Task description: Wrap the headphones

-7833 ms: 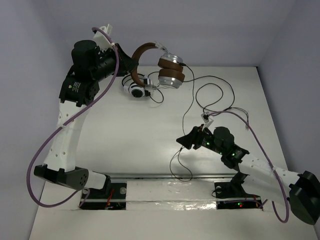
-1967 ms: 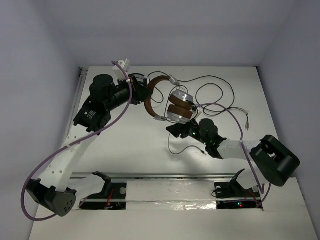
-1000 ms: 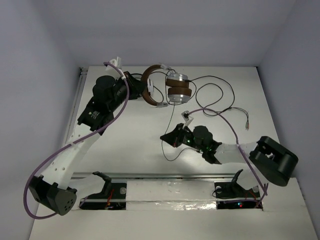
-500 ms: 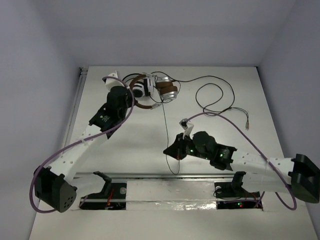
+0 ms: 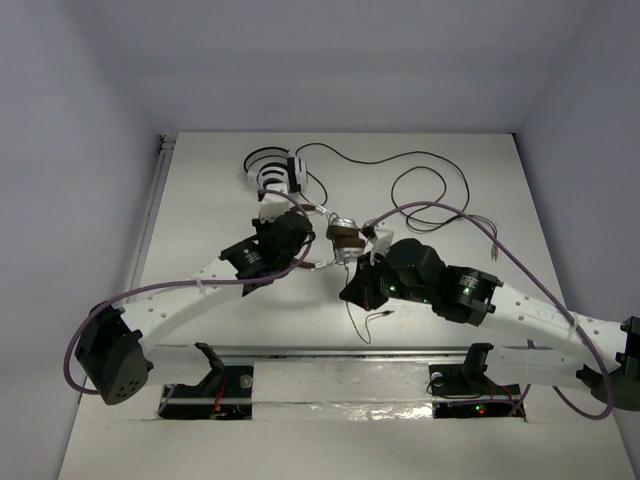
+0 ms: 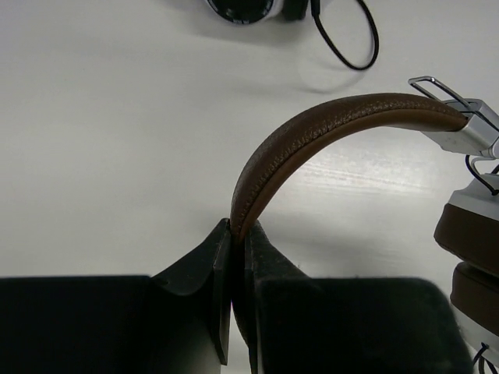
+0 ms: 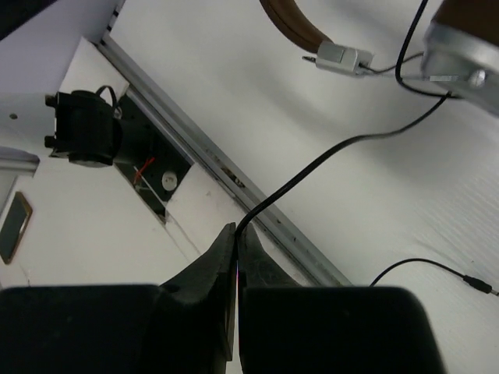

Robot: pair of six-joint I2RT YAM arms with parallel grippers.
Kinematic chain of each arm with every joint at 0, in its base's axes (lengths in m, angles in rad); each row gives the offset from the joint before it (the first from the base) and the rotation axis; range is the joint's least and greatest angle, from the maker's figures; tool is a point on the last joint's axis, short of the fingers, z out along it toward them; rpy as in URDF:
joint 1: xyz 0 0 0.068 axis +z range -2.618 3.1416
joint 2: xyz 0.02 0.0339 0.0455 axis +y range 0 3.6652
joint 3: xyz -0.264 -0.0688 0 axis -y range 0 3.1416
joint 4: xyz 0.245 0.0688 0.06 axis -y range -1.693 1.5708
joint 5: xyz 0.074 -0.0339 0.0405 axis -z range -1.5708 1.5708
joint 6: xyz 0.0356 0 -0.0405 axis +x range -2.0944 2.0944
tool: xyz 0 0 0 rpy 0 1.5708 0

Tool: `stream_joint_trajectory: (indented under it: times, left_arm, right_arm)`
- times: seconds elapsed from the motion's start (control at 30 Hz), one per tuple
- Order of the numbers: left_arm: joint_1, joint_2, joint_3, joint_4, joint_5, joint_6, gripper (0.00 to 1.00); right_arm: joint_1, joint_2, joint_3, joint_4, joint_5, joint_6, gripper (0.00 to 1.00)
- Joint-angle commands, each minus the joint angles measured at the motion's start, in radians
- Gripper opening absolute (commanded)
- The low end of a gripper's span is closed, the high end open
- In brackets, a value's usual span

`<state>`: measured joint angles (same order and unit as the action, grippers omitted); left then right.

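My left hand (image 6: 232,261) is clamped on the brown headband of the headphones (image 6: 312,123), mid-bench (image 5: 200,200); the ear cups run off frame. My right hand (image 7: 236,253) pinches their thin cable (image 7: 327,154). From above, both arms hide part of them.

Mid-surface (image 5: 200,220) sit the headphones (image 5: 345,238), between the two arms. The left gripper (image 6: 234,241) is just to their left, clamped on the headband (image 6: 327,128). The right gripper (image 7: 236,234) is just to their right and nearer, pinching the cable (image 7: 327,160). Another cable's loops lie behind and to the right, the pinched one's plug (image 7: 481,286) on the near side. A second pair of headphones (image 5: 275,172) lies behind, left of centre.
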<state>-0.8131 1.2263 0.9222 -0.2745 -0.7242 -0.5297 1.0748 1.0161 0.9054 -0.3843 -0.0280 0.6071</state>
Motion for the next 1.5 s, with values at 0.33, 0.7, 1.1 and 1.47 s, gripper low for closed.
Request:
stream_joint_trajectory:
  times: [0.33, 0.7, 1.1, 1.47]
  left_arm:
    - [0.041, -0.057, 0.061, 0.118, 0.221, -0.043, 0.0]
    - [0.061, -0.019, 0.118, 0.172, 0.328, -0.058, 0.0]
    - [0.071, 0.039, 0.086, 0.195, 0.313, -0.055, 0.0]
    - [-0.003, 0.012, -0.068, 0.163, 0.288, -0.027, 0.0]
  right_arm:
    - [0.008, -0.028, -0.071, 0.011, -0.116, 0.017, 0.0]
    - [0.008, 0.021, -0.119, 0.139, -0.231, 0.04, 0.0]
    - [0.017, 0.095, -0.005, 0.173, -0.247, 0.008, 0.0]
    - [0.017, 0.064, 0.072, 0.048, -0.006, -0.02, 0.0]
